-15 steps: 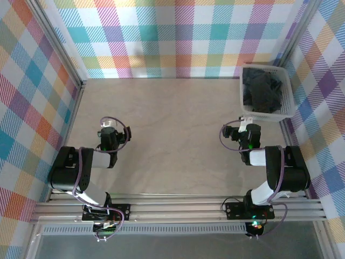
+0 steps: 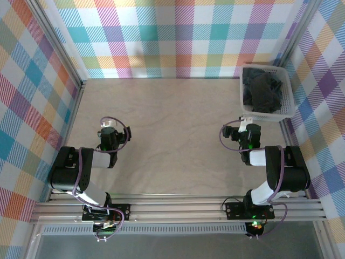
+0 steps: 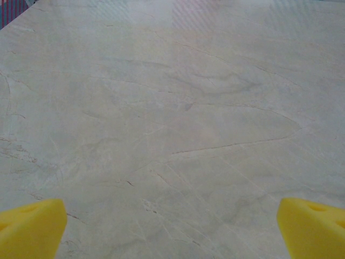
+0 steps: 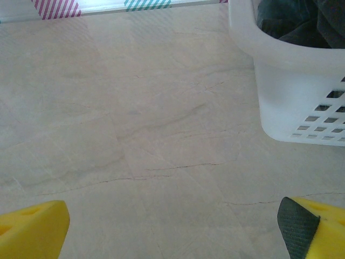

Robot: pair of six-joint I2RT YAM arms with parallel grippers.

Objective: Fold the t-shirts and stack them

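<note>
Top: t-shirts heaped in white basket, surface's far right corner, just beyond my right claw; left claw well apart. Left wrist: left claw wide. Right wrist: right claw wide, basket ahead-right.

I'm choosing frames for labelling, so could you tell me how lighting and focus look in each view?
Top external: even light, sharp, though the dark t-shirts in the basket lose fold detail. Left wrist: faint plaid reflection on the far table; the yellow jaws at the bottom corners look soft. Right wrist: the white basket wall is bright, slightly washed out.
</note>
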